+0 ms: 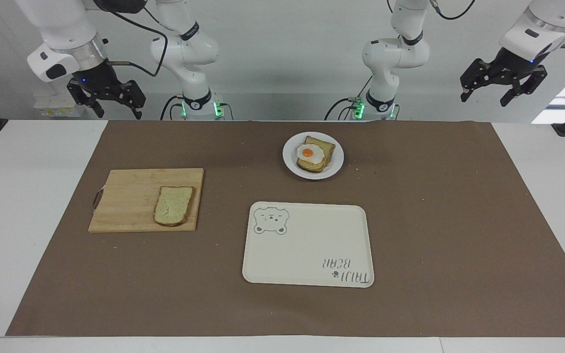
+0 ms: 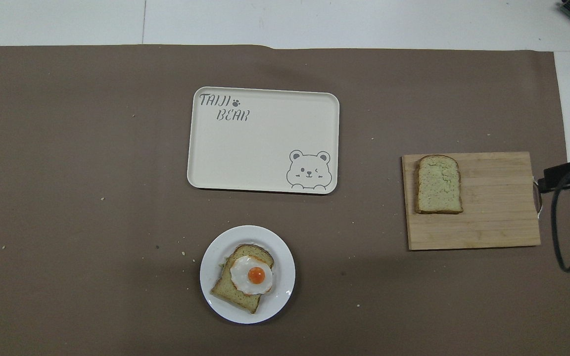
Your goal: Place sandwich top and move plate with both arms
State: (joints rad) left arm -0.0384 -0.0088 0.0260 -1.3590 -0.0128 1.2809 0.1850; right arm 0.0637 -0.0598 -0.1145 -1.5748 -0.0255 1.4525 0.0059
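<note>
The sandwich top (image 1: 173, 205) lies at centre left of the facing view on the cutting board (image 1: 130, 198), long axis toward the robots. The right gripper (image 1: 111, 100), fingers apart and empty, hangs at upper left above it, the closer; the left gripper (image 1: 500, 88) waits apart at upper right

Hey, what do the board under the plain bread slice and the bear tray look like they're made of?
The board looks like pale unfinished wood, maybe bamboo: parallel glued strips and grain show, with a matte surface. The bear tray looks like cream plastic or melamine: smooth, uniform, a moulded raised rim with rounded corners and printed artwork. Which of the two cannot be told.
</note>
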